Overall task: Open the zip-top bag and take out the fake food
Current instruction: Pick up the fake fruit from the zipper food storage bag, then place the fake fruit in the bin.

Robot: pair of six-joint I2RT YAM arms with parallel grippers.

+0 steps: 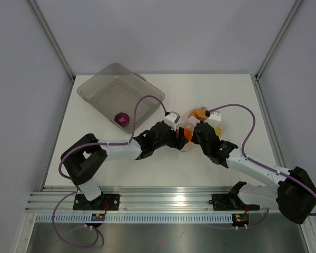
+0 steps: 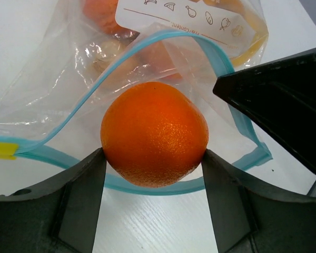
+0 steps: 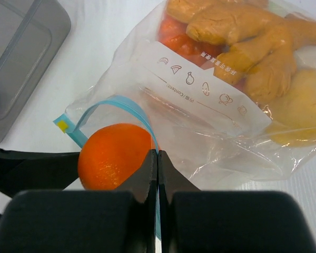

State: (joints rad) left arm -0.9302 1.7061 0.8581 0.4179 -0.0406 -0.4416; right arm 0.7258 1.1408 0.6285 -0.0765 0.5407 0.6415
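The worktop [image 1: 221, 95] is a white, matt rectangular panel. Plain pale grey walls [image 1: 163, 31] enclose it on three sides, with aluminium frame posts [image 1: 49, 37] at the rear corners. A slotted aluminium rail [image 1: 168, 203] borders the near edge, with a metal sheet [image 1: 163, 237] beyond it. Lighting is even.

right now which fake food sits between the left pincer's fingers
The orange ball at the zip-top bag mouth, touched by both left pincer fingers; the beige pieces lie deeper inside.

Bright, sharp; glare on zip-top bag [image 2: 68, 79]
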